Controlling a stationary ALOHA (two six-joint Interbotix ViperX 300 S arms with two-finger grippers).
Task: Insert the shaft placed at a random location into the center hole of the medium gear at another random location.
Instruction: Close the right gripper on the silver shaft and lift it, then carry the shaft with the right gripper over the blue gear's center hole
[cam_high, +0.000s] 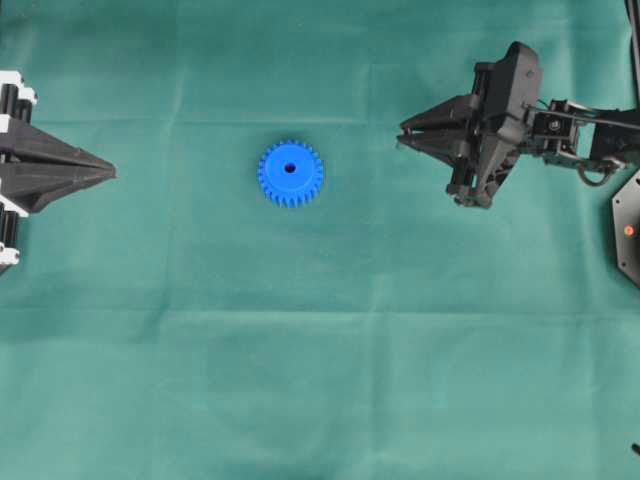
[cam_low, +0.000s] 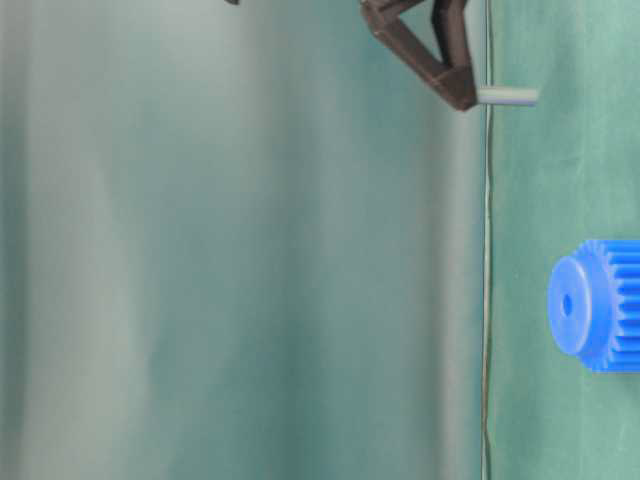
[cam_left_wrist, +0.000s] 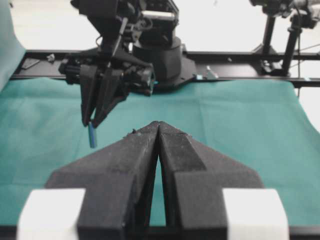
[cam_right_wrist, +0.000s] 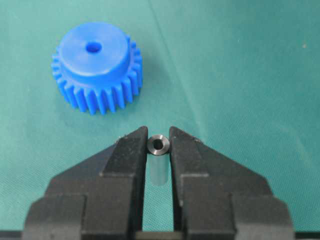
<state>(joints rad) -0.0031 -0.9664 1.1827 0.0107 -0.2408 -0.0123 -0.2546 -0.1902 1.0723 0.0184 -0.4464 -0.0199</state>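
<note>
Carry step: my right end effector (cam_right_wrist: 159, 150) pinching shaft (cam_right_wrist: 159, 165), lifted off desk (cam_high: 320, 380). Medium gear (cam_high: 290, 173) flat mid-desk, center hole (cam_high: 290, 168) up. Left end effector (cam_high: 105, 172) closed, empty. Next, I reckon: hover over hole, align upright, lower.

No legible text, label, brand, number or sign in any view. Checked the bright blue plastic toothed gear (cam_right_wrist: 96, 65), the black gripper fingers (cam_right_wrist: 122, 165) and the green cloth table cover (cam_high: 320, 380): all unmarked.
</note>
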